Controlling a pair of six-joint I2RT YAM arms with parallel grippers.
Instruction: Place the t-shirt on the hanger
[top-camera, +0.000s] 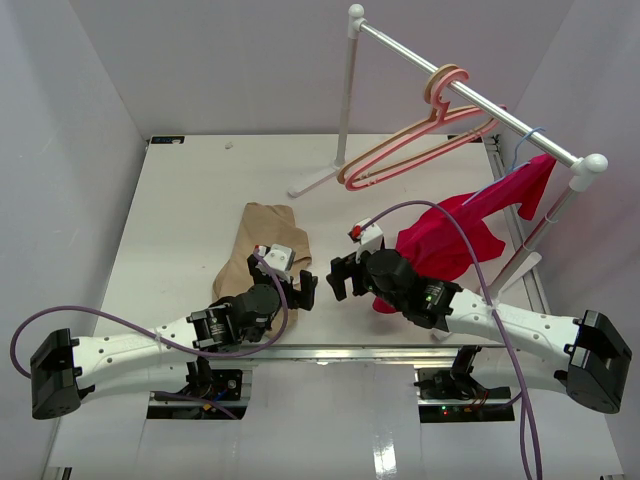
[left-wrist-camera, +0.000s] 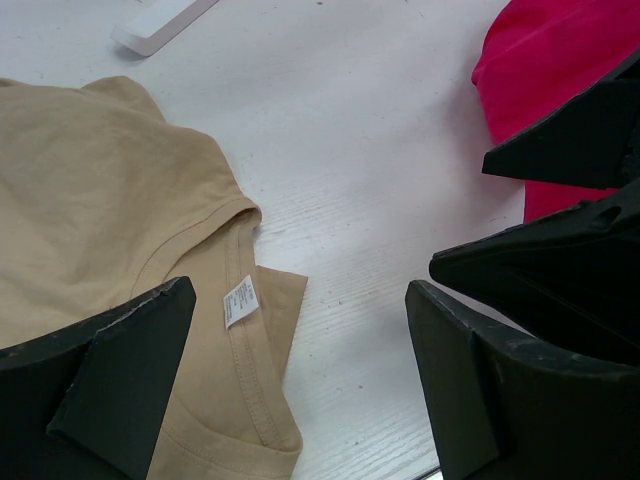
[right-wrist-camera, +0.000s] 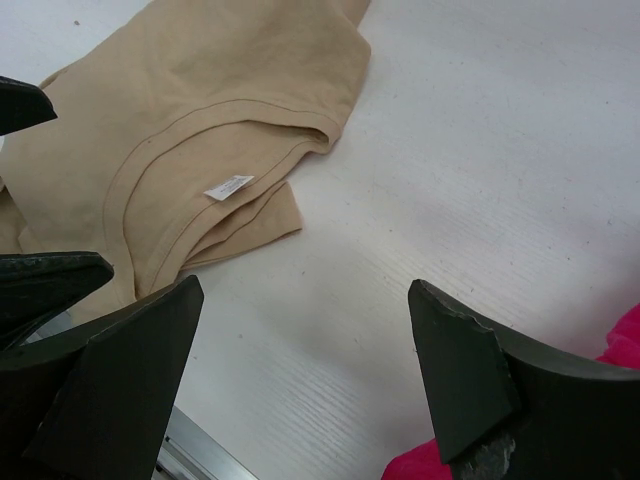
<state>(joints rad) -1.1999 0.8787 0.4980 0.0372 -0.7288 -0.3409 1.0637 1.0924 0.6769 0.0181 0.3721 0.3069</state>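
Tan t-shirt (top-camera: 262, 238) on table (top-camera: 190, 190), pink hanger (top-camera: 420, 157) on rail (top-camera: 470, 95) — well apart

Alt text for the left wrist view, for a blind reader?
A tan t-shirt lies on the white table, neckline and white label facing up. The left gripper hangs open over it; a magenta garment sits at upper right.

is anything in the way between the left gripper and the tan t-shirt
Nothing visible. The left gripper hangs open right over the collar of the t-shirt. The right gripper and red garment lie off to its right.
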